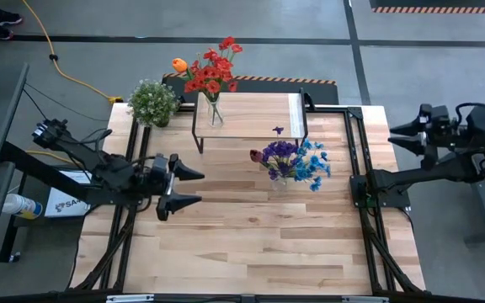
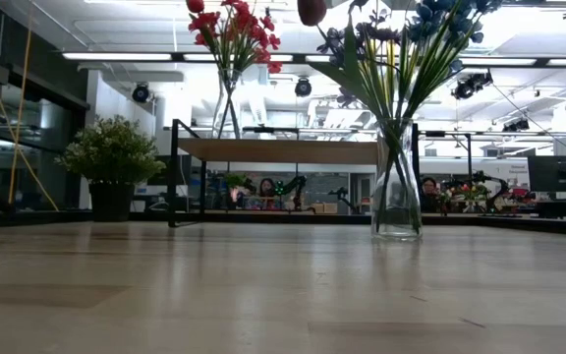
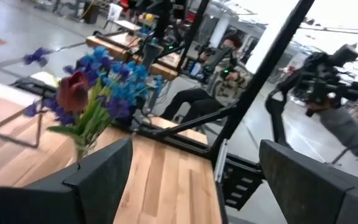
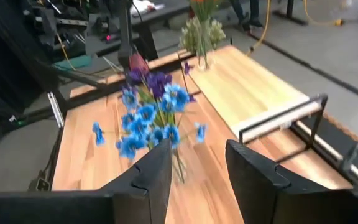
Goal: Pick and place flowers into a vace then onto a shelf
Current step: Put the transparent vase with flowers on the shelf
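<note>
Sitting idle over the counter point(image 1: 251, 244), the left gripper point(image 1: 190, 187) is showing its fingers point(image 3: 101, 177) spread wide with nothing between them, and they are pointing past the blue and purple flowers point(image 1: 293, 162), which are standing ahead of the fingertips in a clear vase point(image 2: 397, 187) on the counter, apart from them. That position is looking to me like a setup for a reach at this vase, since it is not yet on the shelf point(image 1: 251, 114). The red flowers point(image 1: 211, 71), with one orange bloom point(image 1: 178, 64), are already standing in a second vase on the shelf, beyond and to one side of the left fingers. The right gripper point(image 1: 407, 135) is moving at the counter's right edge; its fingers point(image 4: 151, 177) are standing partly apart and holding nothing, aimed back at the blue bunch. The overhead view is giving both arms and the layout; the low view is showing no arm at all, but is confirming the blue vase is resting on the counter while the shelf top is sitting raised behind it. A potted plant point(image 1: 152, 103) is sitting beside the shelf. The left wrist view is picking up a seated person point(image 3: 213, 68) in the room beyond.
</note>
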